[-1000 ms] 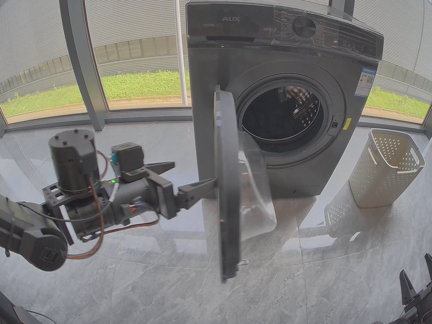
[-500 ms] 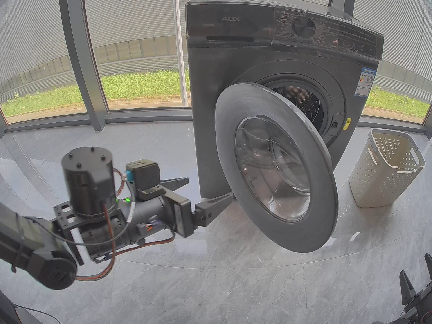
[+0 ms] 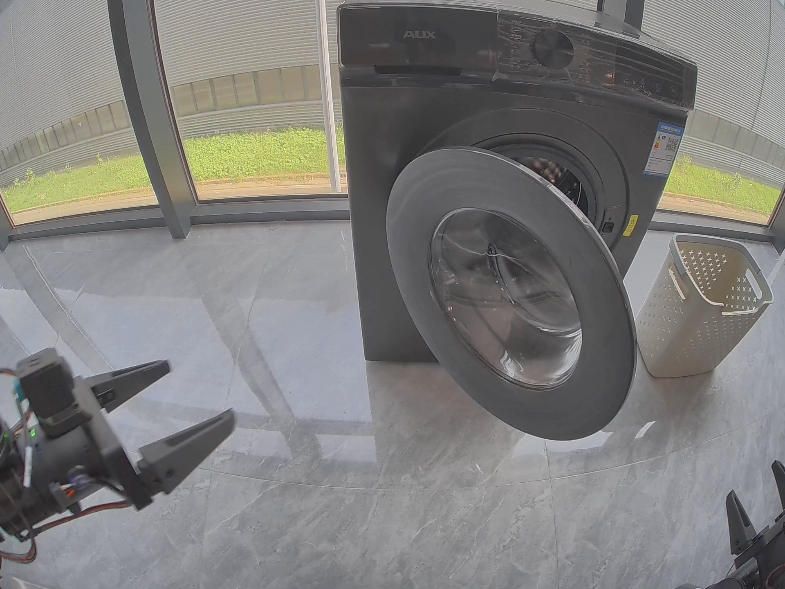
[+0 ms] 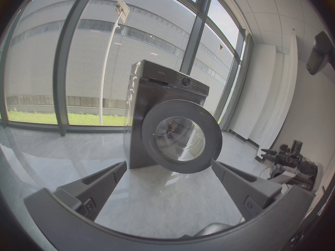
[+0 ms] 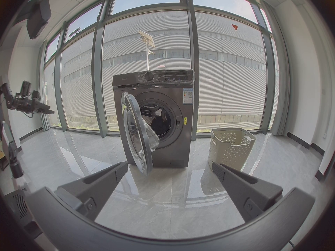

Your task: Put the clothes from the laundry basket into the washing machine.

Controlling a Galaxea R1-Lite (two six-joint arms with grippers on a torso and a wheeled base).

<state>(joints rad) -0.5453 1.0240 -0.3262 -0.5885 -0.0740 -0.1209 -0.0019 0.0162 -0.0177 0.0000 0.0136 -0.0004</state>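
Apparently the loading is done: the laundry basket [image 3: 703, 308], at the right of the frame, looks empty, and a dark bundle [image 5: 161, 125], likely clothes, sits inside the washing machine [image 3: 376, 206]. Its door [image 3: 507, 296] hangs half swung at centre frame. The left tool [image 3: 200, 389], lower left, is spread and empty; the right tool [image 5: 166, 166] is spread too, holding nothing. To shut the door well, press squarely on its free edge until it latches, with no cloth caught in the gap.
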